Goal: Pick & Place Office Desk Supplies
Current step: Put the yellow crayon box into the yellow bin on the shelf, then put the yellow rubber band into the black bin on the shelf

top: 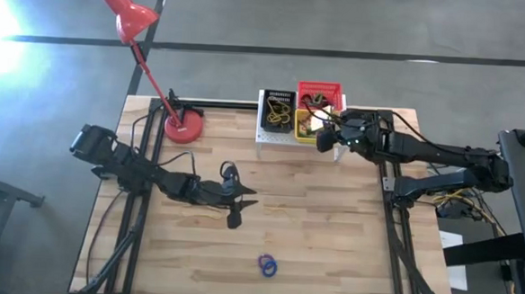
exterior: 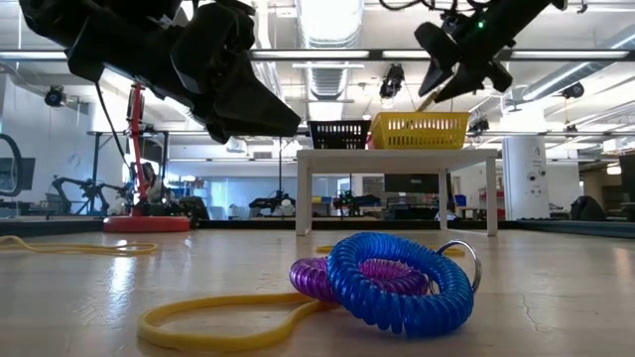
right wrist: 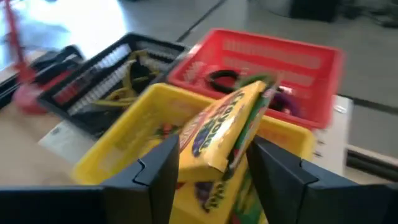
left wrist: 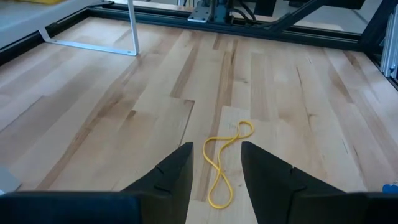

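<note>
My right gripper [right wrist: 214,177] stands open above the yellow basket [right wrist: 124,146] on the white stand [top: 261,134] at the far edge. A yellow-and-green crayon box [right wrist: 217,134] sits tilted between its fingers, lower end in the basket. My left gripper [left wrist: 214,180] is open, hovering over a thin yellow rubber band [left wrist: 225,158] that lies flat on the table's middle. A blue ring [exterior: 397,283] and a purple ring [exterior: 317,278] lie together near the front edge [top: 267,266], with another yellow band [exterior: 218,317] beside them. My right gripper has its fingers [right wrist: 158,171] on either side of the crayon box's lower part [right wrist: 205,162], slanting down from the table's right. Whether they touch the box, I cannot tell. The box leans upright-tilted with its lower end down in the yellow basket.
A black basket [top: 278,112] with yellow bands and a red basket [top: 321,89] with dark rings share the stand. The red desk lamp [top: 183,125] stands on its base at the far left. Bare wood lies between the two arms.
</note>
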